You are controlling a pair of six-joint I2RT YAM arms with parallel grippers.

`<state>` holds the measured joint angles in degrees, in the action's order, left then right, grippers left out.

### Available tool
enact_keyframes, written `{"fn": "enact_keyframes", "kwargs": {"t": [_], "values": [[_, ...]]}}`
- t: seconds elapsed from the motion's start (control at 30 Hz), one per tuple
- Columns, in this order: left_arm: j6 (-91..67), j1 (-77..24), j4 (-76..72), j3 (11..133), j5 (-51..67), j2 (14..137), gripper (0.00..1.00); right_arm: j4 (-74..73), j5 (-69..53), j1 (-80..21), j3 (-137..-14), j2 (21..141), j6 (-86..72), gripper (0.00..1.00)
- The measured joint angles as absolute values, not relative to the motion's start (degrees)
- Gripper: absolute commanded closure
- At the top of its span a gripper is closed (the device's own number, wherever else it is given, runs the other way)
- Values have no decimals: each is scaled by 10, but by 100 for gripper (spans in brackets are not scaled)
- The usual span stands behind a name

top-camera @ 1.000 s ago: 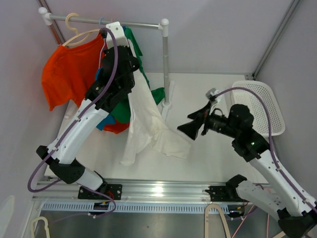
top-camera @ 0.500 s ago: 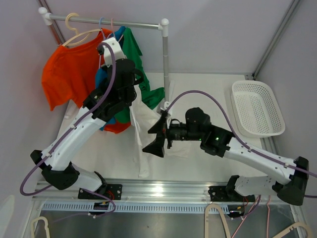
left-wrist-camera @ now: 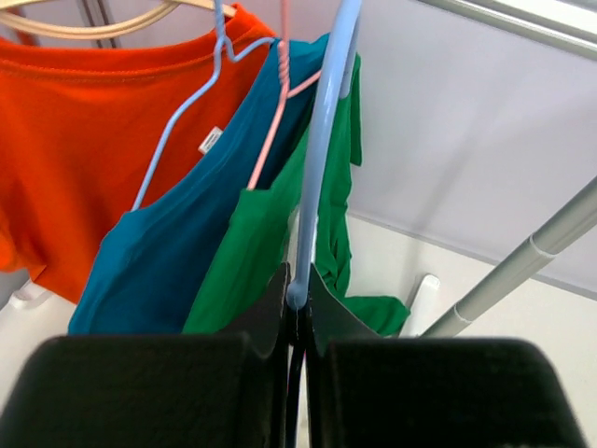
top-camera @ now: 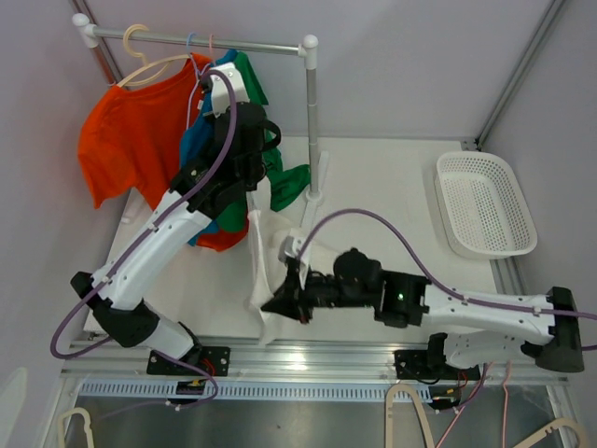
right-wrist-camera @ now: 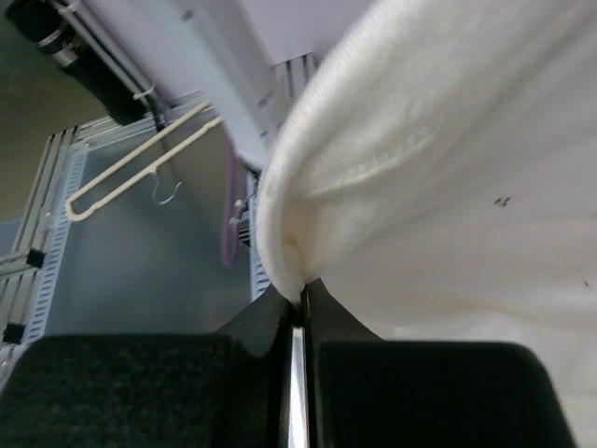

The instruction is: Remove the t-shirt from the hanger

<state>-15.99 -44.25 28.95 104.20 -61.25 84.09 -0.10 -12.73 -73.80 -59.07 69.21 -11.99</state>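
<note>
Snagging is the risk: the white t-shirt (top-camera: 258, 271), stretched from the rack (top-camera: 233, 44) toward the near edge of the table (top-camera: 392, 187), may catch on the pale blue hanger (left-wrist-camera: 322, 140) if the right gripper (right-wrist-camera: 300, 303), pinched on its fold, pulls crookedly. The left gripper (left-wrist-camera: 297, 297) clamps the hanger's wire. The left arm (top-camera: 159, 233) hides whether the collar is free.

White basket (top-camera: 485, 205) on white table (top-camera: 401, 191)

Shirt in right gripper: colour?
Cream-white shirt; shows best in the right wrist view.
</note>
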Motion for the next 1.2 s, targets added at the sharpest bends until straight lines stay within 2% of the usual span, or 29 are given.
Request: {"fn": "enact_keyframes", "kwargs": {"t": [0.17,0.37,0.43,0.53,0.63,0.77,0.97,1.1,1.13,1.17,1.2], "values": [[-165,-422,333,1130,-576,897,99,7,-60,-819,-484,602,-153,100],[-213,-427,409,1134,-474,868,99,-21,-2,-757,-451,635,-189,100],[-235,-439,428,1088,-422,817,99,-17,8,-716,-452,633,-195,100],[-258,-489,425,928,-346,672,99,-20,32,-646,-473,641,-197,100],[-289,-538,453,812,-286,531,99,-24,80,-603,-532,693,-192,100],[-331,-571,521,777,-272,414,99,-2,128,-576,-596,799,-183,100],[-333,-577,566,778,-311,348,99,-16,175,-555,-700,1007,-196,100],[-277,-578,554,813,-337,359,99,-44,211,-554,-726,1086,-215,100],[-261,-578,546,823,-348,365,99,-53,221,-554,-726,1094,-221,95],[-244,-578,536,846,-360,381,99,-60,227,-555,-726,1100,-226,43],[-226,-578,520,862,-373,395,99,-64,234,-556,-725,1102,-236,5]]}}
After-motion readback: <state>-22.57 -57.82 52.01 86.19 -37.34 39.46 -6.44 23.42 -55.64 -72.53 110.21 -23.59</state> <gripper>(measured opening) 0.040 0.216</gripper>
